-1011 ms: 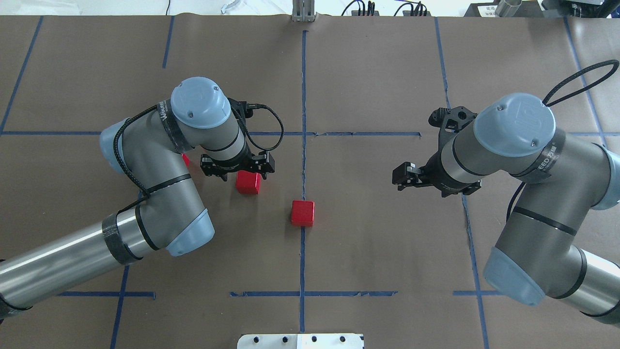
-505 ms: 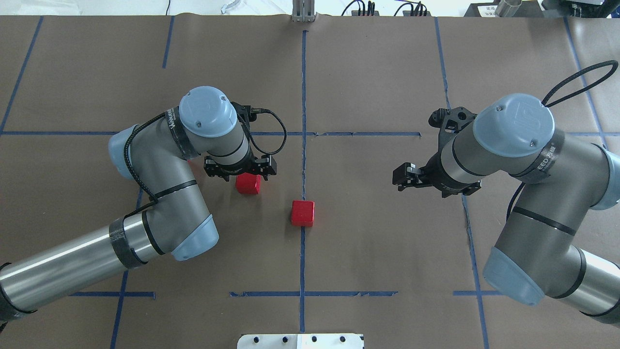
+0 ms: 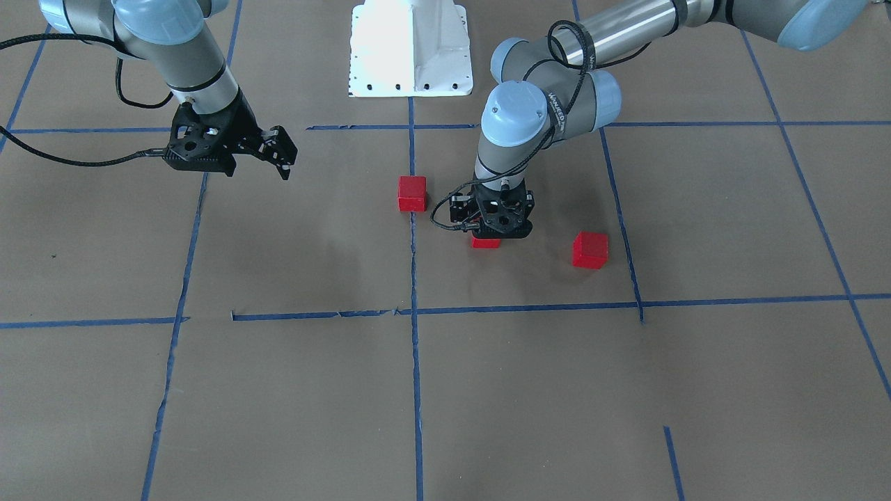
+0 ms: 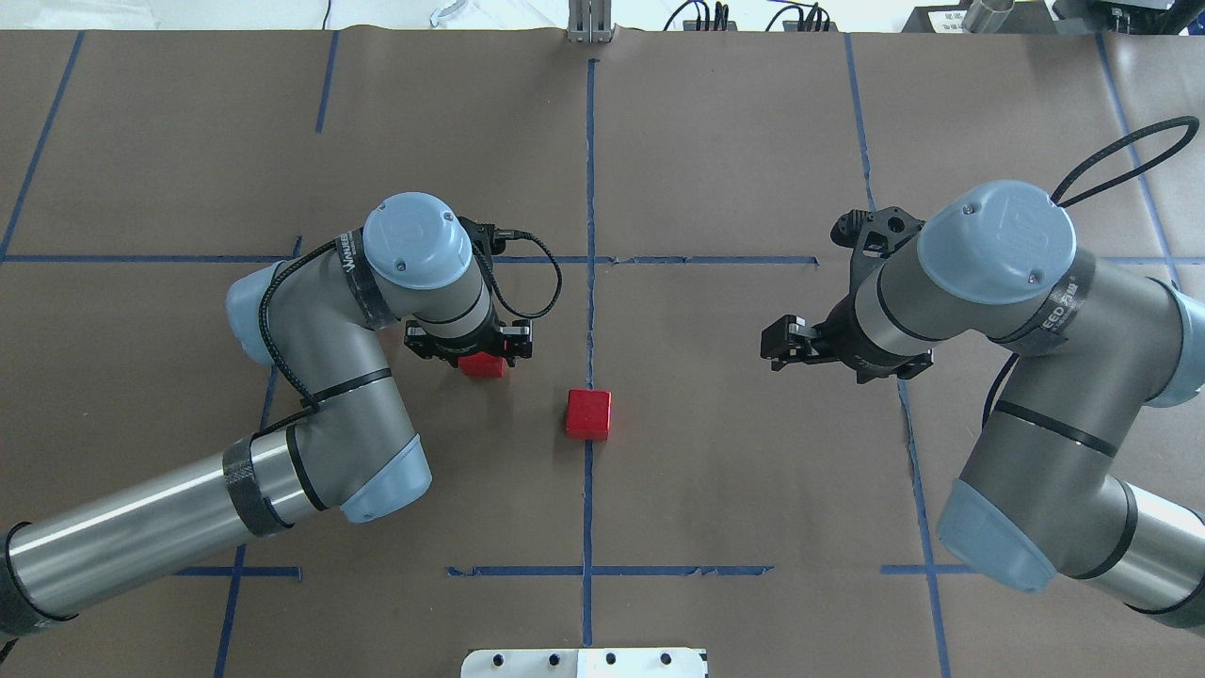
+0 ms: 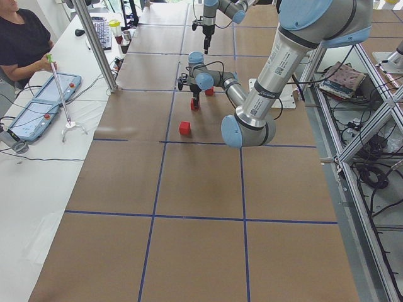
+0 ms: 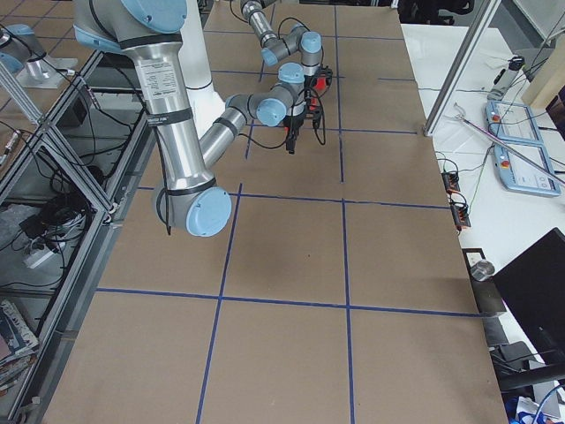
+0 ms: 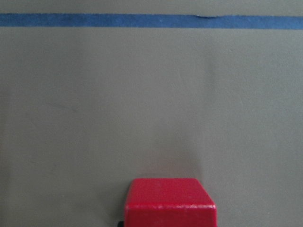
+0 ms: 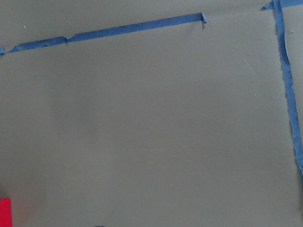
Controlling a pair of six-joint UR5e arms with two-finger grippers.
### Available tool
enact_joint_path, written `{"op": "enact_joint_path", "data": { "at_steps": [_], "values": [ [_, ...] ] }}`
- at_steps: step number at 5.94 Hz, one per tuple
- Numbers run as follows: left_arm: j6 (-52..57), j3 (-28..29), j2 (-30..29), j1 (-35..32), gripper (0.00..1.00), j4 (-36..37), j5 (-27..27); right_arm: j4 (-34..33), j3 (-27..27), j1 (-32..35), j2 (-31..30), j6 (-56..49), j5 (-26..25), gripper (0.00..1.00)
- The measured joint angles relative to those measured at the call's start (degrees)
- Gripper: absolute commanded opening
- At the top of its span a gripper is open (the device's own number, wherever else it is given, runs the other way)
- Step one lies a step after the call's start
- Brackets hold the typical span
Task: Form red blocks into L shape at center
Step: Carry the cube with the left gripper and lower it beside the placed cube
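Note:
Three red blocks lie on the brown paper. One red block [image 4: 588, 414] [image 3: 411, 193] sits on the center's vertical blue tape line [image 4: 589, 311]. A second red block [image 4: 483, 366] [image 3: 485, 243] lies to its left, mostly under my left gripper [image 4: 468, 350] [image 3: 491, 228], which is low over it with jaws open on either side; the left wrist view shows that block [image 7: 170, 202] at the bottom edge. The third red block [image 3: 589, 250] lies further to my left, hidden under the left arm in the overhead view. My right gripper [image 4: 778, 343] [image 3: 281, 157] hovers open and empty.
The robot's white base plate [image 3: 411, 49] [image 4: 584, 662] stands at the near table edge. Blue tape grid lines cross the paper. An operator [image 5: 19, 38] sits at a side table with tablets beyond the table's far edge.
My left gripper has come down over the second red block, covering more of it. The block has not moved. The right arm is still.

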Motion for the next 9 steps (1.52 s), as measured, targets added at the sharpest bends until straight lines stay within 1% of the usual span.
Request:
{"op": "enact_joint_path", "data": {
  "at_steps": [1,3,5,7,9],
  "values": [
    [-0.1,-0.3,-1.4,-0.9,0.00,0.1,0.0,0.0,0.1,0.1,0.1,0.0,0.0,1.00],
    [-3.1,0.0,-5.4,-1.0,0.00,0.7,2.2,0.0,0.9,0.9,-0.2,0.0,0.4,1.00],
    [-6.9,3.3,-9.5,2.0,0.00,1.6,3.6,0.0,2.5,2.4,-3.0,-0.9,0.6,1.00],
    [-8.0,4.4,-10.5,4.8,0.00,1.8,5.8,0.0,2.9,2.8,-4.0,-1.7,0.6,1.00],
    [-8.1,4.8,-10.5,5.8,0.00,1.8,6.3,0.0,2.9,2.8,-4.1,-1.8,0.6,1.00]
  ]
}}
